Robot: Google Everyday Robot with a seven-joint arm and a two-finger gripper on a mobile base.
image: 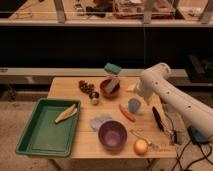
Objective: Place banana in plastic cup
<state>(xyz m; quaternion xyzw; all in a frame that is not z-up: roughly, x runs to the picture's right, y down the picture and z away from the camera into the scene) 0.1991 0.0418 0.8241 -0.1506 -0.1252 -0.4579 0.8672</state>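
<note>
Just 1 cup (134, 105) nr end effector (144, 96)

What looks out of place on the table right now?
The tray holding the banana juts past the table's left edge. A green-topped block leans in the brown bowl. Gripper hangs right of the cup.

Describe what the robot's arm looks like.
The arm is a thick, smooth white tube with a rounded joint and small dark dots along it. Dark cables trail near its base. The gripper, at its end over the table's back right, looks pale.
</note>
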